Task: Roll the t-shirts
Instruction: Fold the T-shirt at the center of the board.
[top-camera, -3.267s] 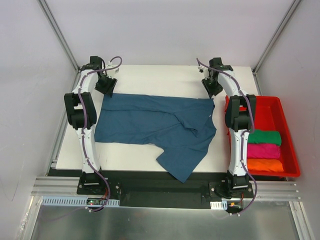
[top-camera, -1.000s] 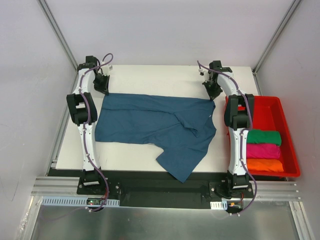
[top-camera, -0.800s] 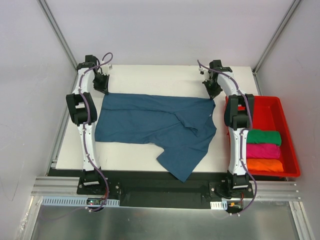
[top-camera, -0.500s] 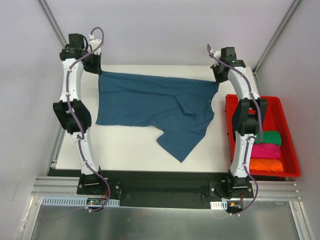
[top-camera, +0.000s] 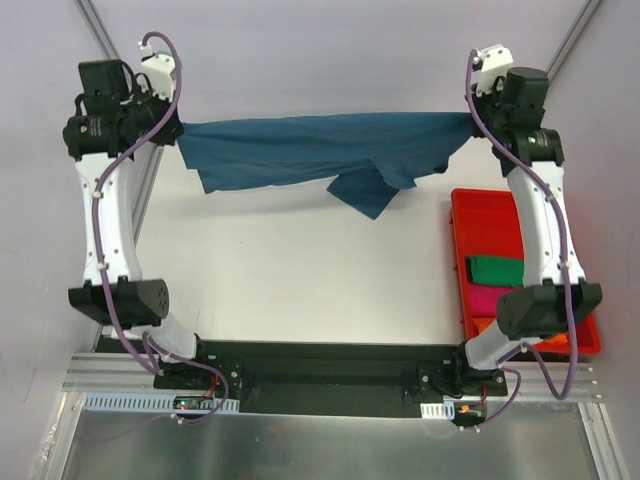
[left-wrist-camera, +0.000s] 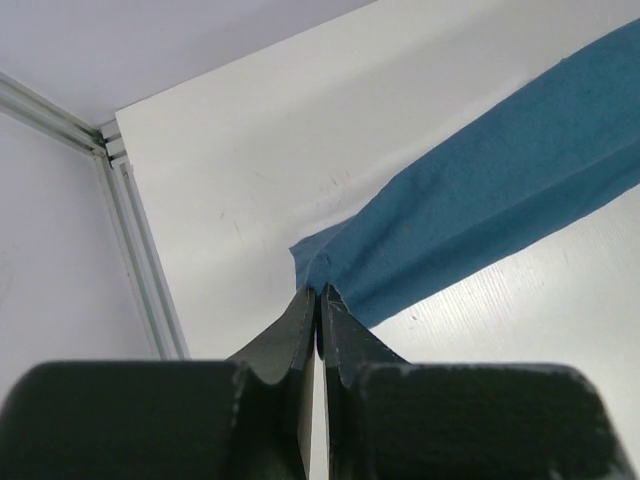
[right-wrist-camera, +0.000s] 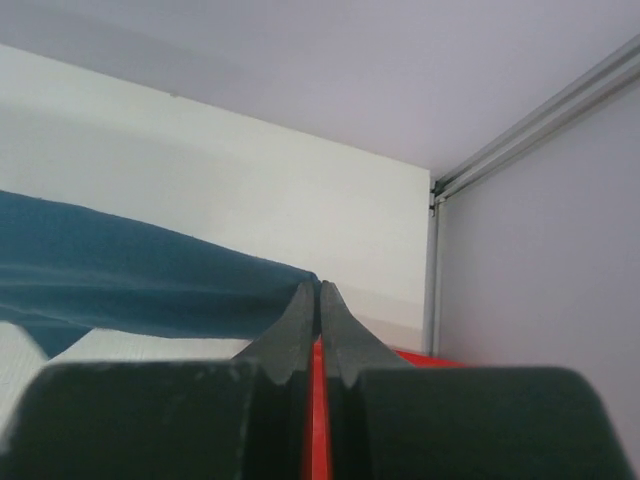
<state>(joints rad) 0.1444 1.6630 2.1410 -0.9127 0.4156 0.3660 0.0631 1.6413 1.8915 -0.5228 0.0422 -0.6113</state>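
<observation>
A dark teal-blue t-shirt (top-camera: 320, 150) hangs stretched in the air between both arms, high above the white table (top-camera: 300, 280). My left gripper (top-camera: 178, 132) is shut on its left corner, with the cloth (left-wrist-camera: 480, 215) running off to the right from the left gripper (left-wrist-camera: 318, 292). The right gripper (top-camera: 472, 118) pinches the other corner; in its wrist view the right gripper (right-wrist-camera: 318, 288) is shut on the teal cloth (right-wrist-camera: 130, 285). A fold sags in the middle. Rolled green (top-camera: 497, 271), pink (top-camera: 482, 300) and orange (top-camera: 484, 325) t-shirts lie in the bin.
The red plastic bin (top-camera: 463, 215) stands at the table's right side, partly behind the right arm. Aluminium frame posts (top-camera: 95, 30) rise at the back corners. A frame rail (left-wrist-camera: 140, 260) runs along the table's left edge.
Both arms have risen from the table's back edge, lifting the teal t-shirt off the surface so it now hangs taut between them. Both grippers have closed.
</observation>
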